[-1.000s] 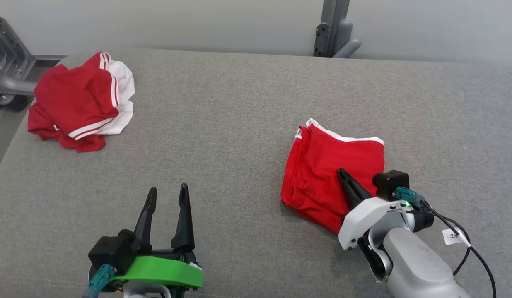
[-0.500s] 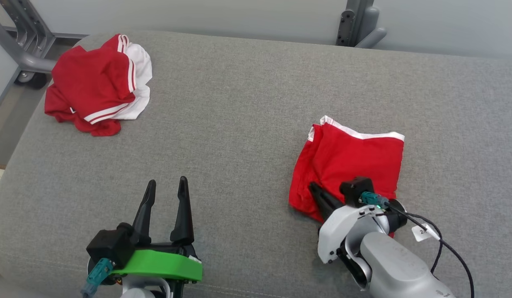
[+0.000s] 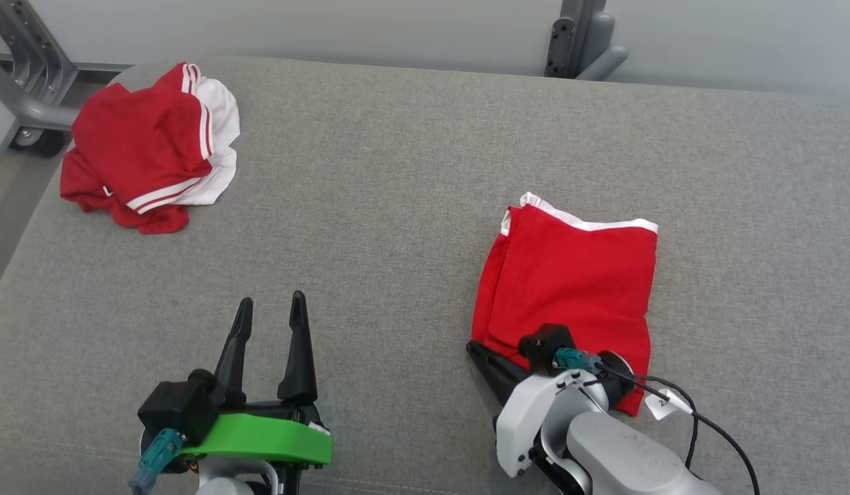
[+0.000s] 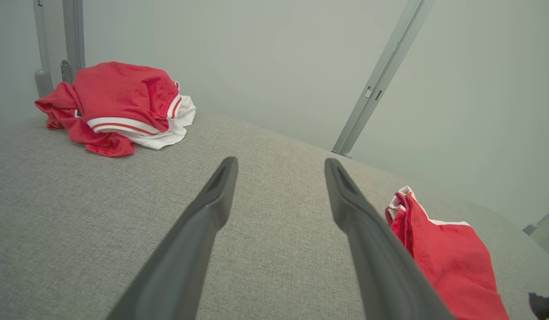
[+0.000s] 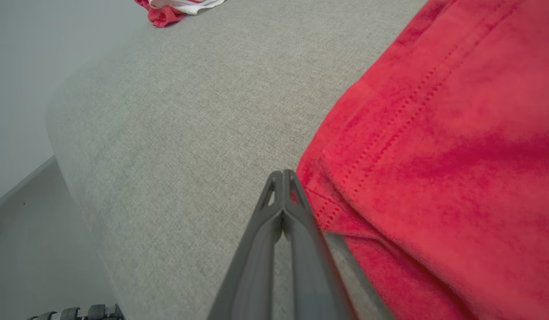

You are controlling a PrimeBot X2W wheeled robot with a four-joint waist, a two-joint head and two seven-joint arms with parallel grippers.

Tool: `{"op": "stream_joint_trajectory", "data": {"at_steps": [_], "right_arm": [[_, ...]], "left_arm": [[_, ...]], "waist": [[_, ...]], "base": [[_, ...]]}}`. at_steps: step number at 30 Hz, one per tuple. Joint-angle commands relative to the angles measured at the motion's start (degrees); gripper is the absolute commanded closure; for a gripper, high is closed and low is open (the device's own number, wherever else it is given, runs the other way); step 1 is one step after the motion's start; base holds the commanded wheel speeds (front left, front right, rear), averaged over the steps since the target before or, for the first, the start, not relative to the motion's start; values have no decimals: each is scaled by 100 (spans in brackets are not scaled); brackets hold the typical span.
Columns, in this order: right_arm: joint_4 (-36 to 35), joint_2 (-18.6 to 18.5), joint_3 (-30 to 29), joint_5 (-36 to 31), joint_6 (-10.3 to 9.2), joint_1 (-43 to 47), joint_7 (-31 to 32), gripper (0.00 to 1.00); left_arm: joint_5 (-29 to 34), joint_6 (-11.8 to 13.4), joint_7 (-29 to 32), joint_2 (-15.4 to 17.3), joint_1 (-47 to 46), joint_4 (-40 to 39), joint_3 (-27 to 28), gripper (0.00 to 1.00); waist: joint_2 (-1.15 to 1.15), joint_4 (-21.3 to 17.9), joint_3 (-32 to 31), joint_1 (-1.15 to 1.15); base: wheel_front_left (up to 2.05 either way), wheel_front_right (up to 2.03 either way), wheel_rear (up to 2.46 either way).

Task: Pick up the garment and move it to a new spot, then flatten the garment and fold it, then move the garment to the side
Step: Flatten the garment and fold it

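Note:
The garment [image 3: 569,275] is a folded red piece with a white trimmed far edge, lying flat on the right of the grey padded surface [image 3: 397,172]. It is also in the left wrist view [image 4: 443,258] and the right wrist view [image 5: 434,133]. My right gripper [image 3: 474,347] is shut with nothing in it, its tip [image 5: 282,174] low at the garment's near left corner, just beside the hem. My left gripper [image 3: 270,300] stands open and empty over bare fabric at the lower left [image 4: 281,162].
A crumpled red and white garment [image 3: 143,144] lies at the far left corner [image 4: 123,102]. A grey metal post [image 3: 576,38] rises behind the surface, and a wheeled frame [image 3: 26,103] stands off its left edge. A tagged cable [image 3: 662,405] trails from my right wrist.
My right gripper, still shut, has drawn back from the middle of the folded garment to its near left corner. The head camera shifted. The left gripper kept its place.

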Motion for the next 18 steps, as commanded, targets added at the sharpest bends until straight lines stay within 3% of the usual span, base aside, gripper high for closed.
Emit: {"op": "stream_joint_trajectory", "data": {"at_steps": [1, 6, 13, 14, 16, 18], "right_arm": [[-30, -22, -5, 12, -4, -45, -43, 100], [-378, -20, -446, -253, -4, -212, -87, 100], [-1406, -32, -1994, -1276, -4, 322, -89, 98], [-1552, -30, -2210, -1419, -4, 427, -89, 91], [-1861, -27, -2632, -1704, -4, 650, -90, 56], [-2151, -25, -3015, -1938, -4, 912, -90, 0]], "left_arm": [[-24, 15, 1, 20, -47, -14, 25, 0], [18, 32, 1, 19, 23, -15, 68, 0], [173, 9, 1, 19, 46, 16, 41, 0], [199, -1, 1, 20, 29, 31, 31, 0], [275, -9, 2, 19, -22, 75, 14, 0], [370, -12, 1, 20, -71, 125, -6, 0]], "waist": [[0, -28, -8, 0], [0, -146, -108, 0], [0, -382, -316, 0], [0, -417, -343, 0], [0, -494, -397, 0], [0, -573, -449, 0]], "base": [[0, 0, 0], [0, 0, 0], [0, 0, 0], [0, 0, 0], [0, 0, 0], [0, 0, 0]]}}
